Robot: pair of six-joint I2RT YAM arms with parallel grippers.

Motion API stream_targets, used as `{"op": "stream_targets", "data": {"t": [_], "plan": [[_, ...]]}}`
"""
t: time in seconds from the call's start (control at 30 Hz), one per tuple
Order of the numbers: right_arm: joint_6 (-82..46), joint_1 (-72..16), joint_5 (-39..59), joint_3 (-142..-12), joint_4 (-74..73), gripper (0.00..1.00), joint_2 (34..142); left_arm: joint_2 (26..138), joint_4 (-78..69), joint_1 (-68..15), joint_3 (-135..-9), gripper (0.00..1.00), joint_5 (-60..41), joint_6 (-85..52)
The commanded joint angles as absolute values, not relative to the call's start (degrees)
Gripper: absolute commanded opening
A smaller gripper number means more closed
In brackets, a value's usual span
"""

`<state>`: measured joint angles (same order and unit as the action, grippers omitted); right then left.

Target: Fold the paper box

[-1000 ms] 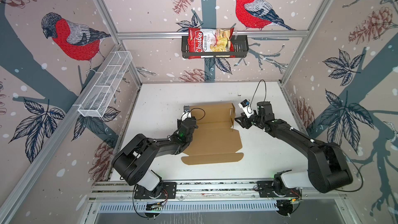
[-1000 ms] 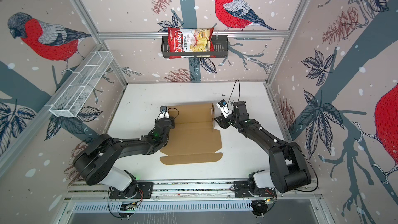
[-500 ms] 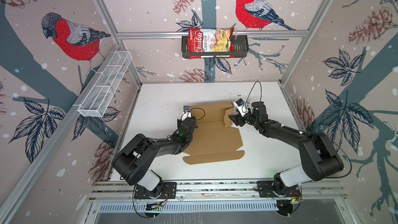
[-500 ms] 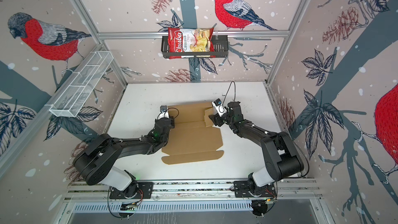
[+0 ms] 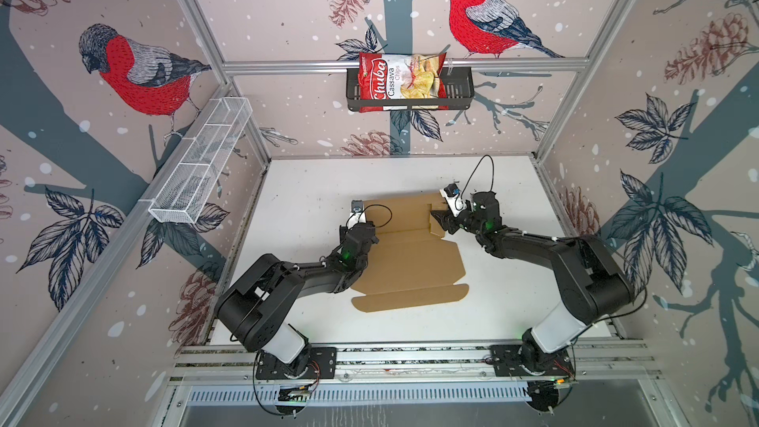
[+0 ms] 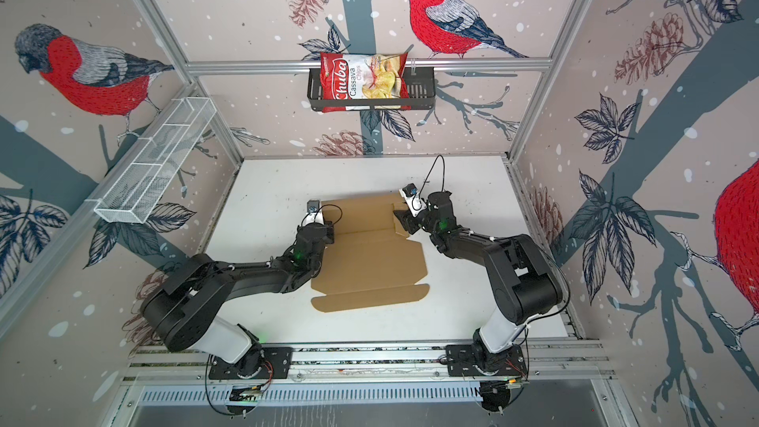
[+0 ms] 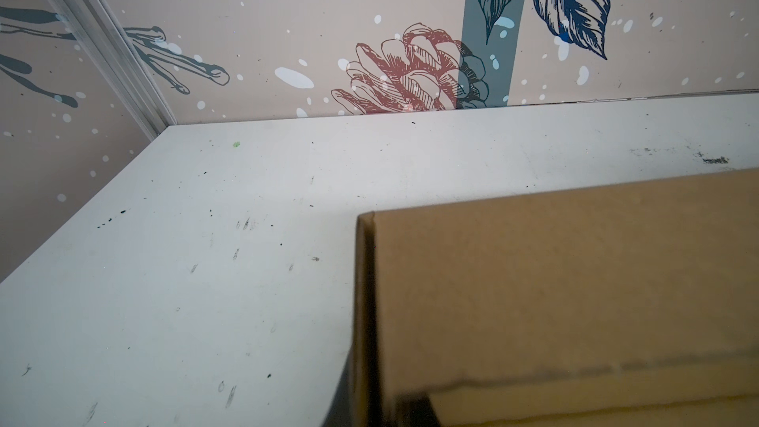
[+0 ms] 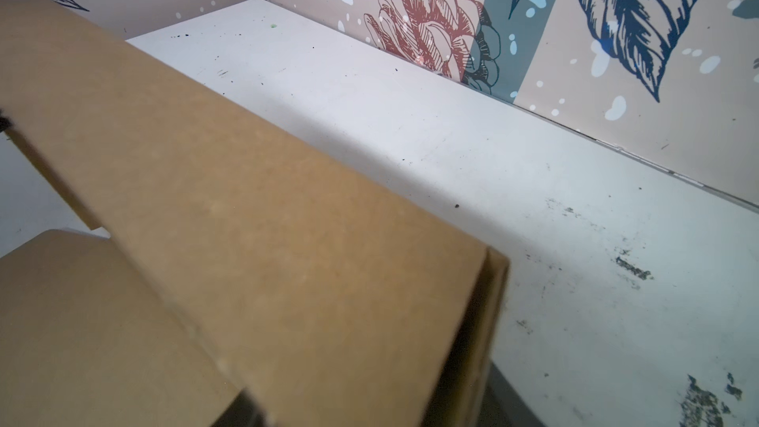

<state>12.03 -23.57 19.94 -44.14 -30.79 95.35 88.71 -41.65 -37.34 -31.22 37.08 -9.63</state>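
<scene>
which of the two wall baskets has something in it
The black basket on the back wall: it holds a red chips bag. The white wire basket on the side wall looks empty.

Walls (image 5: 287, 6) on three sides of me: pinkish paper printed with red-breasted birds, pine cones, dark leaves and white flecks. Aluminium rails (image 5: 287, 66) at the corners and across the far wall. A black basket (image 5: 460, 88) hangs on the far rail with a red chips bag (image 5: 394, 82) inside. White wire shelf (image 5: 201, 162) on the left wall. Desk (image 5: 320, 186) white, with dark scuffs on its far part. Light even.
</scene>
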Motion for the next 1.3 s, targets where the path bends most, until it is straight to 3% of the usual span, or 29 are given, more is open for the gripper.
{"op": "stream_targets", "data": {"t": [0.0,0.27,0.4,0.63,0.7,0.9,1.07,1.27], "plan": [[10.66,-23.64,16.77,-45.66,-32.39,0.48,96.45,89.21,-35.24,-37.36,-31.2,0.0,32.92,-9.22],[8.03,-25.31,3.38,-48.96,-29.45,0.2,97.97,87.4,-33.18,-37.44,-31.82,0.0,32.49,-11.11],[9.08,-27.34,-7.06,-51.26,-27.27,0.11,99.92,86.07,-31.92,-37.59,-31.83,0.0,31.49,-13.01],[8.98,-29.13,-13.76,-54.41,-26.74,0.02,103.14,88.15,-27.97,-37.96,-34.71,0.0,28.49,-16.35],[9.28,-29.16,-11.73,-55.4,-24.8,0.05,103.21,88.98,-27.92,-38.06,-35.35,0.0,31.07,-15.88],[7.1,-26.67,0.63,-54.95,-20.76,0.29,101.07,88.78,-27.86,-37.18,-36.05,0.0,33.88,-13.75],[5.66,-25.82,2.57,-52.72,-21.05,0.41,99.76,89.3,-28.11,-37.14,-36.04,0.0,33.4,-14.33],[5.13,-26.71,-0.99,-52.28,-18.82,0.44,98.72,89.47,-28.35,-37.09,-36.11,0.0,33.32,-14.32]]}}
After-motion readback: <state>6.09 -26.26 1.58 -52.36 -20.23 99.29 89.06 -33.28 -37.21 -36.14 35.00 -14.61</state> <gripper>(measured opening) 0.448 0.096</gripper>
